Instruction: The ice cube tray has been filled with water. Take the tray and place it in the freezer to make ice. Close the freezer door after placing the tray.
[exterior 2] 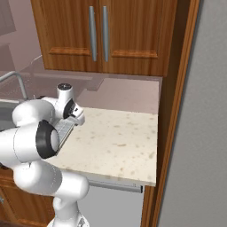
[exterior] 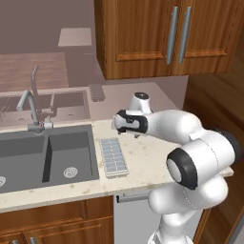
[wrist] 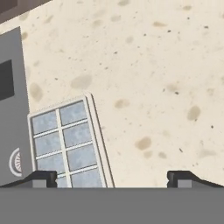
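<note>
The ice cube tray (exterior: 113, 157) is a pale grey-blue grid of small cells lying flat on the speckled counter (exterior: 147, 157), just right of the sink. In the hand view the ice cube tray (wrist: 65, 140) sits at the lower left, and the left fingertip (wrist: 43, 177) stands over its left edge. My gripper (wrist: 113, 177) is open, with nothing between its fingers. It hovers above the tray's far end (exterior: 118, 127). In the right base view my arm hides most of the ice cube tray (exterior 2: 65, 128). The freezer compartment and its door handle are out of view.
A double grey sink (exterior: 47, 157) with a faucet (exterior: 31, 107) lies left of the tray. Wooden wall cabinets (exterior: 162, 33) hang over the counter. A grey dishwasher front (exterior: 133, 214) sits below. A tall plain grey panel (exterior 2: 204, 111) stands past a wooden side wall (exterior 2: 175, 111).
</note>
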### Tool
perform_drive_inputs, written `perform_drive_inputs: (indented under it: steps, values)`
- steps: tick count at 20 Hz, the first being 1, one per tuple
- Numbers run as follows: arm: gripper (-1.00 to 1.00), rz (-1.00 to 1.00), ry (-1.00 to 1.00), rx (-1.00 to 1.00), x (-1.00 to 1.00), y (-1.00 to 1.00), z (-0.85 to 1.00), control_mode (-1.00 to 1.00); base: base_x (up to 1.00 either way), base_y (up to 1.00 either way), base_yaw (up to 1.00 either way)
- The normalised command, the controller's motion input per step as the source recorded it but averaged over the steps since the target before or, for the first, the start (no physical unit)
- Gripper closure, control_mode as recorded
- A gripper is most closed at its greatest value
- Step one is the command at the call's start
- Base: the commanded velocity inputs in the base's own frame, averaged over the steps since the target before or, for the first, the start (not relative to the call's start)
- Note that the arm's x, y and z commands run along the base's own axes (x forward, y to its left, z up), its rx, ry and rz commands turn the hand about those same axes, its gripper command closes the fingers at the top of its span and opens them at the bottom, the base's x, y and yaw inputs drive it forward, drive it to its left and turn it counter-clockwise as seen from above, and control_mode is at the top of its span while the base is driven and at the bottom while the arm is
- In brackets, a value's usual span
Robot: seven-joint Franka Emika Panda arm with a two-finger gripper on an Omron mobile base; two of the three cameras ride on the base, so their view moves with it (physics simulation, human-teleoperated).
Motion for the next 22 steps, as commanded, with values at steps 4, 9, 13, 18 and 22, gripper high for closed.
perform_drive_inputs:
  steps: [4,9,13,18,22]
  values:
    - [-1.0,0.0,0.0,0.0,0.32,0.0,-0.13,-1.0,0.0,0.0,0.0]
    - [-1.0,0.0,0.0,0.0,0.3,0.0,-0.15,-1.0,0.0,0.0,0.0]
    - [-1.0,0.0,0.0,0.0,0.29,0.0,-0.15,-1.0,0.0,0.0,0.0]
    - [-1.0,0.0,0.0,0.0,0.27,0.0,-0.16,-1.0,0.0,0.0,0.0]
    - [-1.0,0.0,0.0,-0.01,0.24,0.0,-0.21,-1.0,0.0,0.0,0.0]
